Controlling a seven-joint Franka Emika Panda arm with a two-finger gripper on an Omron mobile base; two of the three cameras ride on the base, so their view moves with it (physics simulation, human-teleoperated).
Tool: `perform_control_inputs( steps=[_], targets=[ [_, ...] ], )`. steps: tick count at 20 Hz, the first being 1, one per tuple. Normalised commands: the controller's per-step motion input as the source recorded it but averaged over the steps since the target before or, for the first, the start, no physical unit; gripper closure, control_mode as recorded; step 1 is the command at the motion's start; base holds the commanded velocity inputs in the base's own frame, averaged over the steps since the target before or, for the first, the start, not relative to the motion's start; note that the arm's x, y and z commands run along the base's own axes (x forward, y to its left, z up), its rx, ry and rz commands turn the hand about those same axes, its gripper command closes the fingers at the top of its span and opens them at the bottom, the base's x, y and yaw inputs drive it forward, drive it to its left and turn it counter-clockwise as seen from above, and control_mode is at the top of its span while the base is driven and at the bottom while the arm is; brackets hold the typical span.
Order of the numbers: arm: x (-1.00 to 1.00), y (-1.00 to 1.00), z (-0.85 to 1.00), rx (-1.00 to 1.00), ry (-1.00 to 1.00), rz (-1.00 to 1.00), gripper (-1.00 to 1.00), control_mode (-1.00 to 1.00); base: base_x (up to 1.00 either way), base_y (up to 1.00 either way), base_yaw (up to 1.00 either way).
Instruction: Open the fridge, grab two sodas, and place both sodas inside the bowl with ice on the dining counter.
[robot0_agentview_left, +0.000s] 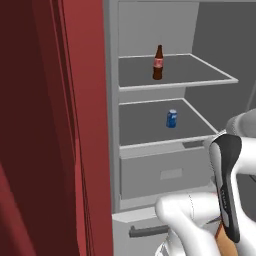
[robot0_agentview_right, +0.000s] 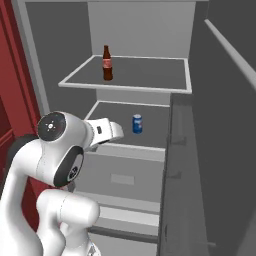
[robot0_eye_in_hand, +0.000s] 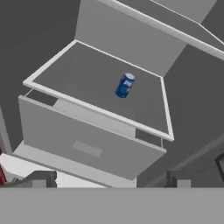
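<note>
We find the tall light grey fridge (robot0_agentview_left: 112, 125) standing open, its grey interior exposed in both base views and its door (robot0_agentview_right: 220, 150) swung out along the right side of the right base view. A dark red panel (robot0_agentview_left: 50, 130) stands against the fridge's left side in the left base view. Inside we note two white-edged grey shelves, one above the other, and a pale grey drawer (robot0_eye_in_hand: 83, 144) directly beneath the lower shelf (robot0_eye_in_hand: 87, 74); the drawer is shut.

The white robot arm with dark joints (robot0_agentview_right: 60, 150) rises in front of the fridge, its forearm reaching toward the front edge of the lower shelf. The hand (robot0_eye_in_hand: 109, 179) is outside the cabinet, just in front of the drawer and looking down on the lower shelf. Its two dark fingers stand at their widest, well apart at the bottom of the hand view, and we see nothing between them; the hand holds nothing.

One small dark brown glass soda bottle with a narrow neck and red label (robot0_agentview_left: 158, 63) stands upright on the upper shelf (robot0_agentview_left: 200, 75), left of centre and clear of the walls. We can locate just this one bottle. A small blue can with a white mark (robot0_eye_in_hand: 124, 85) stands upright near the middle of the lower shelf, touching nothing else
</note>
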Motion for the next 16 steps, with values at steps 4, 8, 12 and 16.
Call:
perform_control_inputs(
  steps=[4, 8, 12, 16],
  targets=[
    [0.0, 0.0, 0.0, 0.0, 0.0, 0.0, -1.0, 1.0, 0.5, -0.04, 0.0],
    [0.27, 0.0, -0.43, 0.03, 0.01, 0.0, -1.0, -1.0, 0.11, 0.0, 0.0],
    [0.33, 0.0, -0.49, 0.12, -0.01, 0.0, -1.0, -1.0, 0.0, 0.0, 0.0],
    [0.32, 0.0, -0.34, 0.14, -0.04, 0.0, -1.0, -1.0, 0.0, 0.0, 0.0]
  ],
)
